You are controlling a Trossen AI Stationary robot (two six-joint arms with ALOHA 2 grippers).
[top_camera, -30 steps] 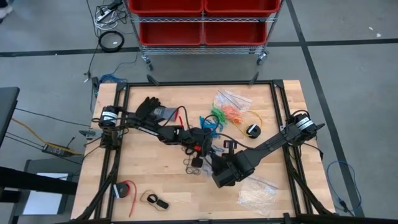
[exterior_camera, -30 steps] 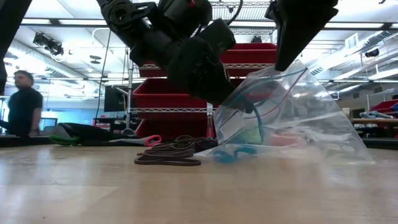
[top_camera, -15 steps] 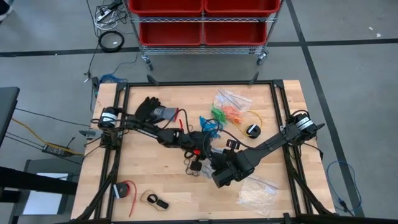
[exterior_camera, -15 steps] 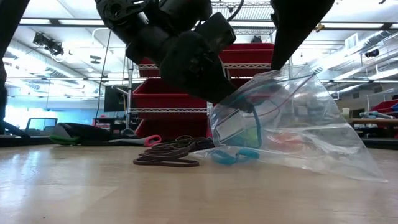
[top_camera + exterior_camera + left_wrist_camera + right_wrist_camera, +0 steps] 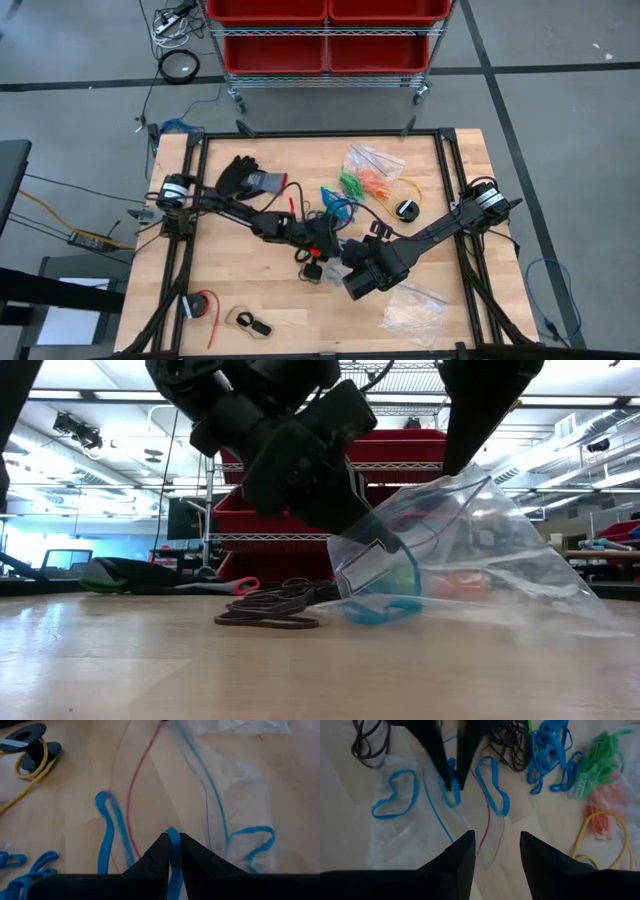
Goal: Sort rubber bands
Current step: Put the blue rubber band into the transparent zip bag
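Nearest us on the tabletop (image 5: 250,290), our right gripper (image 5: 495,851) hovers with its fingers spread and nothing between them, poised over the mouth of a clear bag (image 5: 480,560), probably to keep clear while the other arm works. Just beyond it, our left gripper (image 5: 171,851) is pinched narrow on a blue band (image 5: 173,862) and holds it at the bag, so we judge it is feeding blues in; one blue band (image 5: 394,795) already lies under the plastic. A black pile (image 5: 275,610) lies just left of the bag. Farther off, loose blue bands (image 5: 335,198), then green (image 5: 350,184) and orange (image 5: 375,182) ones, wait in their own clusters.
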